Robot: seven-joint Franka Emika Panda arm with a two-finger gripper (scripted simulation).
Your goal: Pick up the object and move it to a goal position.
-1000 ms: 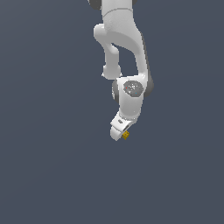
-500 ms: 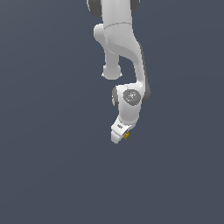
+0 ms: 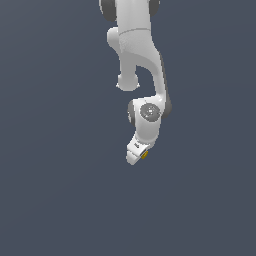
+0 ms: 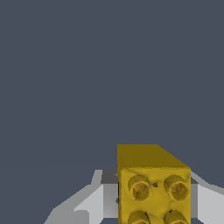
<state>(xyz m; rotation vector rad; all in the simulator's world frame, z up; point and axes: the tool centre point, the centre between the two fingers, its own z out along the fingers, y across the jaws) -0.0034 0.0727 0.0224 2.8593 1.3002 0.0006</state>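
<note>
The object (image 3: 144, 154) is a tiny yellow-gold cube, mostly hidden behind the white hand of my arm in the exterior view. In the wrist view the object (image 4: 153, 183) fills the space between the two pale fingers (image 4: 87, 203), showing round studs on the face toward the camera. My gripper (image 3: 137, 156) is shut on it, with a finger pressed against each side. The hand is tilted and held over the plain dark grey ground (image 3: 60, 190).
The white arm (image 3: 137, 55) comes down from the top of the exterior view. Around it there is only the flat dark grey surface (image 4: 87, 65).
The hand has drifted slightly toward the exterior view's left and downward, as the arm bends lower, and has now closed on the cube.
</note>
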